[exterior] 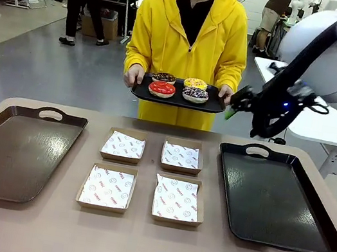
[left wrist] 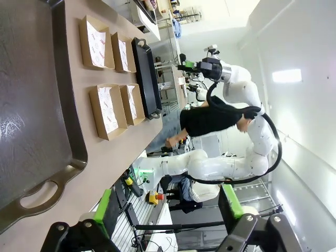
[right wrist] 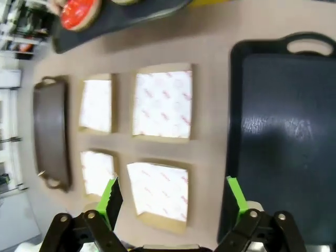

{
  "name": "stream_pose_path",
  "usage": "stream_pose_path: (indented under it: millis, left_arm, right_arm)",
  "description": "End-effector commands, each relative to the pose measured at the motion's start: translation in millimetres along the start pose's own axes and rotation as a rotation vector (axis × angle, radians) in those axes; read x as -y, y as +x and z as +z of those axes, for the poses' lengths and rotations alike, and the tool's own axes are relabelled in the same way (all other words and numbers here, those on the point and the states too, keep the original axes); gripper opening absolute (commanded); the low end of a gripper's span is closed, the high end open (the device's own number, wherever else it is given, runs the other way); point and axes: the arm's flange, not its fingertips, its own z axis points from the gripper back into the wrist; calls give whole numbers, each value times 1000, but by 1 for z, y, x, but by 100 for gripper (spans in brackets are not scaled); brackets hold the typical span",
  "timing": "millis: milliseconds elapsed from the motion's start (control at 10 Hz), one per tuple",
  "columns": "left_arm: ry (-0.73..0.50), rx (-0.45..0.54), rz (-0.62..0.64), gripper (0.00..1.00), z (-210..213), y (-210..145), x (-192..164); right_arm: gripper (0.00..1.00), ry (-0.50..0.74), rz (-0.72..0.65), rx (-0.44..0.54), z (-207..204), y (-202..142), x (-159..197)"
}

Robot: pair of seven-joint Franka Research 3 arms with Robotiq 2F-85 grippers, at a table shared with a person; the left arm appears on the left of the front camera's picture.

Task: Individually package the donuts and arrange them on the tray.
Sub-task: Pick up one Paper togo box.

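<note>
The 4 glazed ring donuts [exterior: 178,87] sit on the person's black handheld tray [exterior: 141,89] beyond the counter [exterior: 134,244], just left of the right gripper [exterior: 233,105], whose jaws stand wide open and empty, as on the left gripper [left wrist: 168,210].

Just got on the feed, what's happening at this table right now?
A person holds a small black tray with the four donuts at the far edge. The four paper-lined boxes in the middle are empty, as are the brown tray and the large black tray flanking them. The right gripper is open, raised near the held tray; the left gripper is open too. Nothing packaged yet.
</note>
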Motion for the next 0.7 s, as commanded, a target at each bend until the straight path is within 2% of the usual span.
stream_pose_path:
  millis: [0, 200, 300, 400, 500, 600]
  left_arm:
    - [-8, 8, -7, 100, 1, -2, 1]
    - [-8, 8, -7, 100, 1, -2, 1]
    - [-8, 8, -7, 100, 1, -2, 1]
    - [-8, 8, -7, 100, 1, -2, 1]
    - [-8, 8, -7, 100, 1, -2, 1]
    - [-8, 8, -7, 100, 1, -2, 1]
  right_arm:
    - [100, -131, -2, -42, -23, 9, -22]
    - [100, -191, 19, -51, -37, 2, -33]
    - [100, -182, 33, -68, -38, -4, -35]
    - [100, -91, 43, -76, -26, -9, -28]
    - [100, -174, 42, -59, -43, -7, -28]
    - [100, -174, 42, -59, -43, -7, -28]
